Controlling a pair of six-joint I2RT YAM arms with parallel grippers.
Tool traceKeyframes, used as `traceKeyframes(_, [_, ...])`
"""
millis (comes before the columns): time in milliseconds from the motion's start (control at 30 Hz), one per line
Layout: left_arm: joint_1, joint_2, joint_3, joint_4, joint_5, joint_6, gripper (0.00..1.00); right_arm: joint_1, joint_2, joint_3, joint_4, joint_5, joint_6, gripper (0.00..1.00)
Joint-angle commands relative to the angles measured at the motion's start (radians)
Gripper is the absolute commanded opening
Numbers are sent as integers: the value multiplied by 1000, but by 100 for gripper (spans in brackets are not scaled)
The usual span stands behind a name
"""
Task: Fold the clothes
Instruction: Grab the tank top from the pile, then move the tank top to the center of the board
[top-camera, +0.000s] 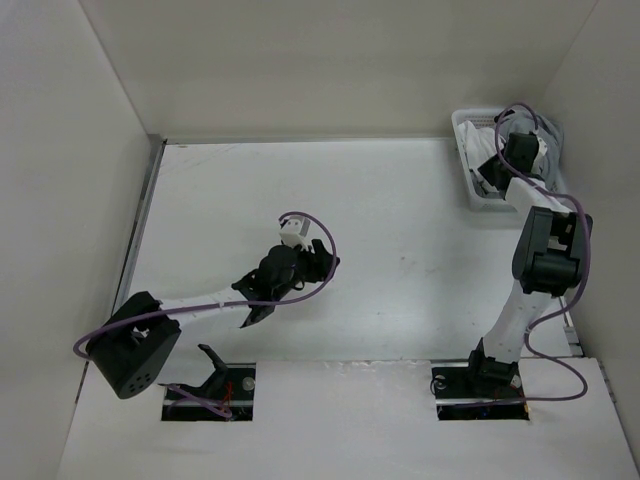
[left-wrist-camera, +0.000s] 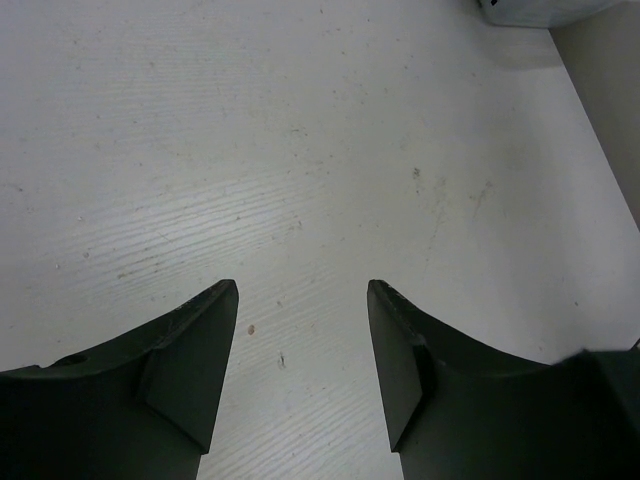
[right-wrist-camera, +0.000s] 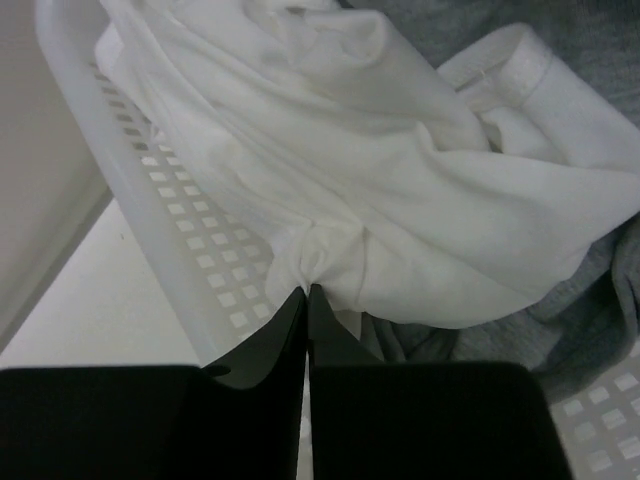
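One white garment (right-wrist-camera: 380, 180) pinched in right gripper (right-wrist-camera: 306, 292), left gripper (left-wrist-camera: 300, 287) wide above table (left-wrist-camera: 300, 120)

white table (top-camera: 380, 200), basket (top-camera: 468, 165) far-R corner

I saw the white garment (right-wrist-camera: 400, 200) as thin, soft, matt cloth. The grey garments (right-wrist-camera: 590, 300) looked a heavier matt knit. The basket (right-wrist-camera: 160, 210) was smooth white plastic, the table (left-wrist-camera: 300, 150) matt white and faintly grained. The left end effector (left-wrist-camera: 301, 290) and right end effector (right-wrist-camera: 306, 300) looked matt black.
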Motion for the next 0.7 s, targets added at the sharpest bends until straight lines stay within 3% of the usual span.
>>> traceKeyframes(0, [9, -4, 1, 57, 16, 2, 53, 9, -31, 44, 91, -20, 2, 2])
traceKeyframes(133, [11, 1, 5, 59, 16, 2, 53, 38, -187, -31, 158, -8, -8, 0])
traceKeyframes(367, [23, -41, 17, 33, 0, -14, 51, 180, -704, -214, 178, 32, -59, 0])
traceKeyframes(533, [66, -154, 15, -41, -24, -41, 51, 408, -982, -185, 67, 49, -99, 1])
traceKeyframes(667, [121, -266, 20, -141, -67, -50, 51, 668, -1059, -85, 11, 49, -137, 1])
